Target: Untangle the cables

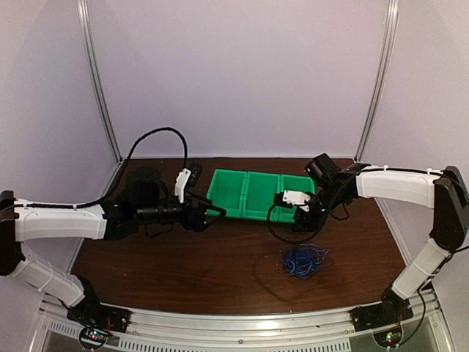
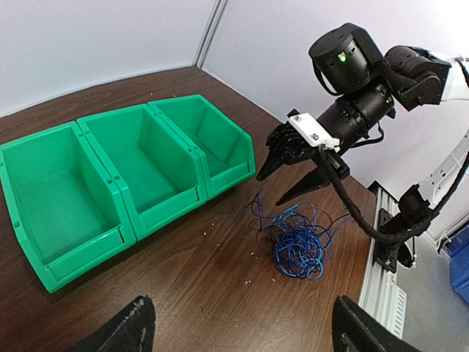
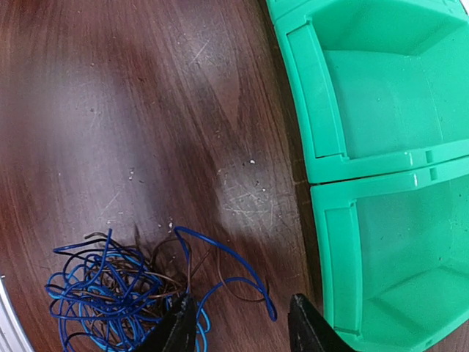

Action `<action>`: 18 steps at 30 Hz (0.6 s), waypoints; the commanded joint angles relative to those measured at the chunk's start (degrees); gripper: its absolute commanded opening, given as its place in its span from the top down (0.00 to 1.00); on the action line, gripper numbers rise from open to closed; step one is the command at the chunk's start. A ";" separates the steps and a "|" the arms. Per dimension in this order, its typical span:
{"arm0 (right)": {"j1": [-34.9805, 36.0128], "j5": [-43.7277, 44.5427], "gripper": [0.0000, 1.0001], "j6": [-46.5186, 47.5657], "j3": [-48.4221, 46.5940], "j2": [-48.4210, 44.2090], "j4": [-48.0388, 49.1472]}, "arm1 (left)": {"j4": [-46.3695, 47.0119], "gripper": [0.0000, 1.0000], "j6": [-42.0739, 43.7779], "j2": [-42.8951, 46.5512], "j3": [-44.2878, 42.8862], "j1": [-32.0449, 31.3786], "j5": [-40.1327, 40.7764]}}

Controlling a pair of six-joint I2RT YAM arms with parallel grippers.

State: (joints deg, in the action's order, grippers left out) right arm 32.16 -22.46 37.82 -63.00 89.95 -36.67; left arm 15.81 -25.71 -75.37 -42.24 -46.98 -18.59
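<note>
The cables (image 1: pixel 304 260) are a fist-sized tangle of thin blue wires with some dark ones, lying on the brown table right of centre. They also show in the left wrist view (image 2: pixel 297 238) and the right wrist view (image 3: pixel 117 290). My right gripper (image 1: pixel 300 218) is open and empty, hovering just above the bunch's far edge; it shows in the left wrist view (image 2: pixel 272 189). In its own view (image 3: pixel 242 334) a loose blue loop lies between the fingers below. My left gripper (image 1: pixel 218 209) is open and empty, well left of the cables, with its fingertips (image 2: pixel 124 330) at the frame's bottom.
A row of three green bins (image 1: pixel 248 192) stands at the back centre, just behind both grippers; it also shows in the left wrist view (image 2: pixel 157 213) and the right wrist view (image 3: pixel 322 139). The bins hold nothing. A metal rail runs along the near table edge (image 1: pixel 242 323).
</note>
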 commanded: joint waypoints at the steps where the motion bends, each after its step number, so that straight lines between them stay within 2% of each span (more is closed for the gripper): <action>1: 0.09 2.08 0.57 0.31 0.61 2.92 3.54 | 4.86 0.15 -1.61 -1.95 -1.77 -0.65 1.09; 7: 0.04 3.21 0.64 0.05 1.24 3.93 5.65 | 6.43 0.15 -1.53 -4.51 -2.51 -0.66 1.35; 14: -0.02 2.78 0.98 -2.13 0.45 4.24 6.52 | 10.09 0.16 -2.04 -10.25 -4.56 -0.80 1.51; 18: 0.00 0.34 1.00 -3.04 -2.96 0.51 2.99 | 15.73 0.14 -1.49 -14.37 -5.18 -2.54 4.70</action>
State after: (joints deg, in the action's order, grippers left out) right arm 32.16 -20.32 36.21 -62.48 94.28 -31.59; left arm 22.90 -27.22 -86.48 -45.60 -47.72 -16.78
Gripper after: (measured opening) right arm 0.007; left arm 0.853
